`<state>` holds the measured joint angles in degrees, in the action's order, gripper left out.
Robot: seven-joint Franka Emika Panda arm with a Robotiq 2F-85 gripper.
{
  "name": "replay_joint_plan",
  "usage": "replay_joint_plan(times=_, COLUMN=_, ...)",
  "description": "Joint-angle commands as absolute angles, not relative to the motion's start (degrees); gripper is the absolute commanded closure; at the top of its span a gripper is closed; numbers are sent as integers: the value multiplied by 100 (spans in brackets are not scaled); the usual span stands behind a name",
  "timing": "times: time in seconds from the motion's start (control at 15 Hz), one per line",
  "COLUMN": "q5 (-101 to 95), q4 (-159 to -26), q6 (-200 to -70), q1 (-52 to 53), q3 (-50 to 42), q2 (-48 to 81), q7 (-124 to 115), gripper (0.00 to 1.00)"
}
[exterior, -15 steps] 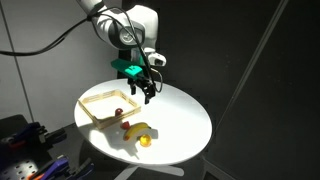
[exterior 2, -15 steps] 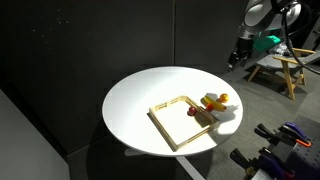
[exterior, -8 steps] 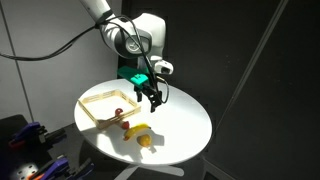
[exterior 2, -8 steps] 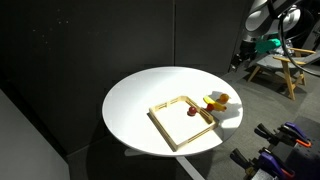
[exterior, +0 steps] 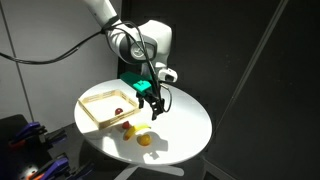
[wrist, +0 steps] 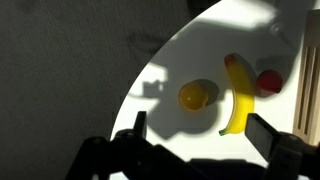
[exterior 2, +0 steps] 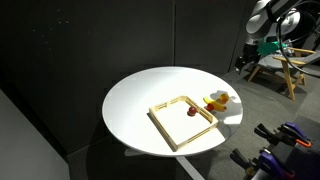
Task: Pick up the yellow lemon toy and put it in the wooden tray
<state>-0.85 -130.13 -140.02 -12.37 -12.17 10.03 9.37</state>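
The yellow lemon toy (wrist: pixel 195 96) lies on the white round table (exterior: pixel 185 125) just outside the wooden tray (exterior: pixel 100 95). It shows in both exterior views (exterior: pixel 145 141) (exterior 2: pixel 223 98). My gripper (wrist: pixel 200 135) is open and empty and hovers above the table, with the lemon seen between and beyond its two fingers. In an exterior view the gripper (exterior: pixel 155 105) hangs above the lemon, off the tray's corner. The tray (exterior 2: pixel 162 129) lies flat on the table.
A bright-yellow banana lies right beside the lemon, with a small red fruit (wrist: pixel 268 81) next to it. Another red fruit (exterior 2: pixel 191 112) lies inside the tray. A wooden chair (exterior 2: pixel 275 70) is behind the table. The table edge is close to the lemon.
My gripper has moved down and away from above the tray, toward the lemon and banana. The toys and the tray have not moved.
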Motion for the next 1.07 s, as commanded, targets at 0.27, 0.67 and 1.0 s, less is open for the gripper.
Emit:
replay_joint_plan(times=0.27, q5=-97, q4=-12987, q6=-13962, q1=-1269, q3=-1185, q2=1002, q7=926, gripper=0)
replay_joint_plan(times=0.67, q5=68, q4=-12945, q6=-14076, q1=-1266, q3=-1048, q2=1208, q7=1094, gripper=0)
replay_joint_plan(times=1.0, q5=-6, q4=-12841, q6=-14264, q1=-1236, q3=-941, q2=1515, q7=1011, gripper=0)
